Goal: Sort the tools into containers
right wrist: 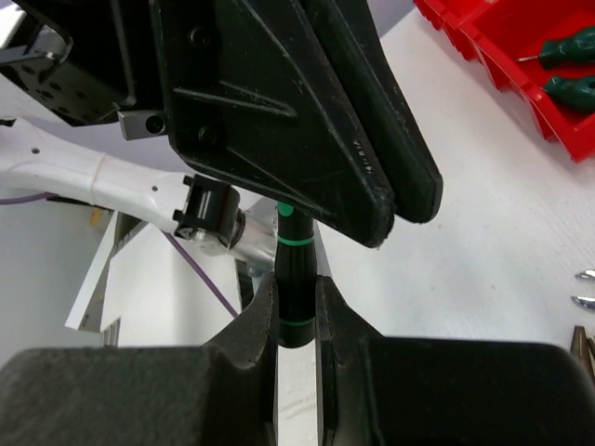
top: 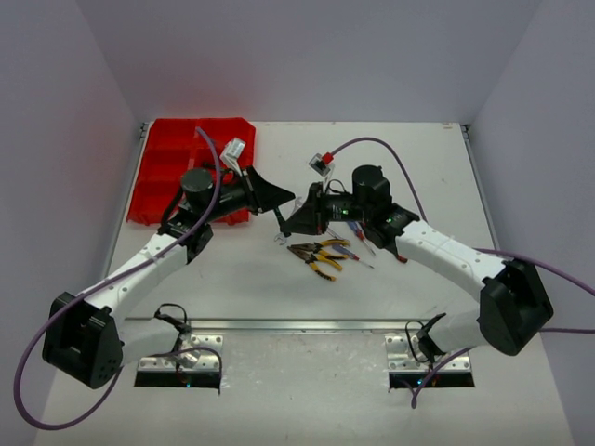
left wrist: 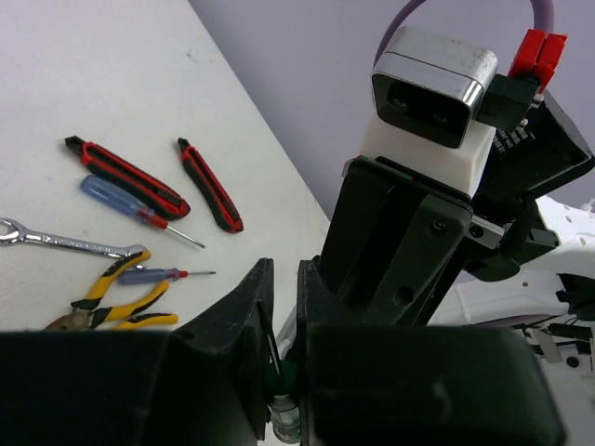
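Observation:
A slim black screwdriver with green bands hangs over the table's middle between both grippers. My right gripper is shut on its handle. My left gripper is shut on its other end, where a thin shaft and a green part show between the jaws. In the top view the two grippers meet tip to tip. The red tray lies at the far left; one compartment holds two green-handled screwdrivers.
Loose tools lie on the table below the grippers: yellow-black pliers, a silver wrench, a blue-handled screwdriver, a small screwdriver and two red-black cutters. The pliers lie just right of centre.

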You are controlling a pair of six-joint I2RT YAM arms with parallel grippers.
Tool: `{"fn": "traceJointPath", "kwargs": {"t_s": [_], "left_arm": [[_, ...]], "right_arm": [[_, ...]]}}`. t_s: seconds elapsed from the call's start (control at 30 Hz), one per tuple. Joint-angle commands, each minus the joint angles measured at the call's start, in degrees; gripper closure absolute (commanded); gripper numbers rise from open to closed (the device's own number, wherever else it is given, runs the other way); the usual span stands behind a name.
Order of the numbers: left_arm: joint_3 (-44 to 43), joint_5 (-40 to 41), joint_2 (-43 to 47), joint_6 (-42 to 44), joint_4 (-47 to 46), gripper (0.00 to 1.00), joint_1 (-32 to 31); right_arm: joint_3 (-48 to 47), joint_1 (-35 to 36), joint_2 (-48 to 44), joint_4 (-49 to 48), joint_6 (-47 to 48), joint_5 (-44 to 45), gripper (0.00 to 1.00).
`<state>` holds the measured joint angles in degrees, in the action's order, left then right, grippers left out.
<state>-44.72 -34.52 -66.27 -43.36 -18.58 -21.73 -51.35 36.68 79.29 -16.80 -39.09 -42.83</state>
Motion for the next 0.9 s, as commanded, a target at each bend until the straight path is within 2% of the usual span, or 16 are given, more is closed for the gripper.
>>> {"fn": "traceJointPath", "kwargs": {"t_s": [0.0,0.03,0.07,0.1,0.17,0.23,0.27,0.37,0.43,0.57,0.73,0.87], "left_arm": [[-1.4,0.7,0.8,1.4,-3.5,1.00,0.4],[-2.0,-0.1,0.8,2.6,-2.9,1.00,0.3],[-5.3,0.7,0.6,7.3,0.7,1.00,0.4],[-6.0,2.9,0.3,11.4,5.2,1.00,0.4],[-13.4,16.1,-0.6,18.9,16.8,1.00,0.4],[-17.9,25.0,-3.8,29.2,20.3,1.00,0.4],[-19.1,29.9,-4.6,31.3,21.2,1.00,0.4],[-23.9,53.0,-13.9,42.3,18.9,1.00,0.4],[-28.8,64.0,-19.8,48.7,14.0,1.00,0.8],[-36.6,68.0,-35.0,68.4,3.8,1.00,3.0],[-39.8,65.0,-42.5,76.0,-3.9,1.00,8.2],[-32.7,61.4,-42.9,80.3,-13.7,1.00,10.2]], "right_arm": [[-0.9,0.7,-1.3,-2.9,1.0,-3.2,0.98],[-1.2,0.7,-1.3,-2.5,1.3,-3.1,0.79],[-1.6,0.7,-1.5,-1.1,2.2,-1.5,0.28],[-1.7,0.7,-2.0,0.7,3.2,-1.2,0.04],[-1.8,0.7,-5.4,9.5,8.1,6.0,0.01],[-0.7,0.7,-9.3,16.0,12.1,14.8,0.01],[0.1,0.7,-11.7,18.8,13.2,19.3,0.01],[5.7,0.6,-21.1,25.5,16.7,31.6,0.01],[7.9,0.5,-26.4,28.6,18.3,35.0,0.01],[12.8,0.4,-38.9,33.5,18.4,36.9,0.01],[14.8,0.4,-49.5,40.1,15.3,34.2,0.01],[16.5,0.5,-55.2,43.9,14.3,32.7,0.01]]}}
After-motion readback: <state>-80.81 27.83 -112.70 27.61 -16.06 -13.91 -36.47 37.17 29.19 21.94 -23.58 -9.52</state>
